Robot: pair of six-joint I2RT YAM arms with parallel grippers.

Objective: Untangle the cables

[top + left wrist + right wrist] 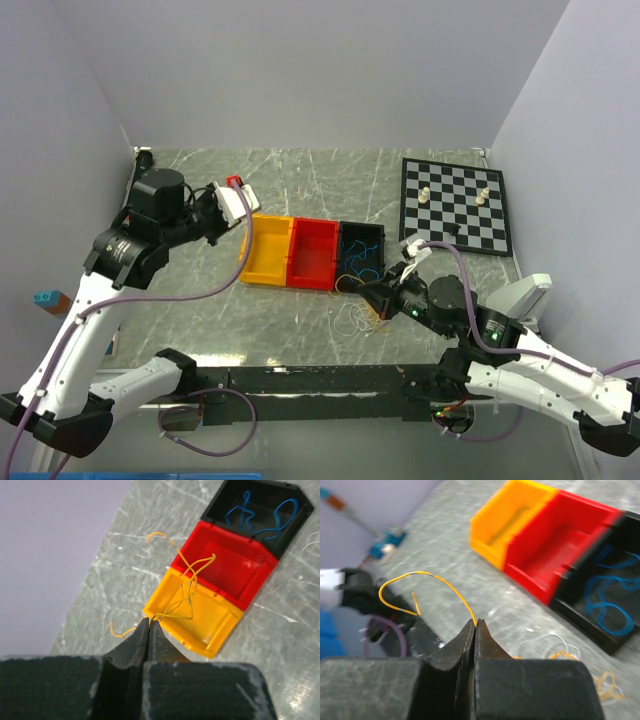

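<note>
L gripper (149,624) is pinched tight on a yellow cable (191,580), tips closed w/ no gap. The cable springs up from the tips and hangs in kinked loops over the yellow bin (210,615), one tail curling off to the side. R gripper (475,626) is clamped too, on the end of a second yellow strand (420,573) that arcs up and hooks back, well above the counter (300,180).

Blue cables (245,510) lie coiled in the black bin (270,544). The red bin (230,565) looks bare. A loose white-and-yellow tangle (355,320) sits on the counter just in front of the black bin, near the R gripper.

Handling, my read: v. light, hair-thin, springy. It holds its kinks, so it'll flick about and snag neighbours rather than drop flat. Prob slippery in the tips. Best hold is close to a free end w/ a firm pinch, then draw it out slowly so loops slide through and don't cinch.

Hard to see: from the top cam the L held strand is too thin to trace, so can't say if it joins the R one. R wrist view is blurred at the bins. Strand count in the tangle is unclear, and its far edge is cut off.
</note>
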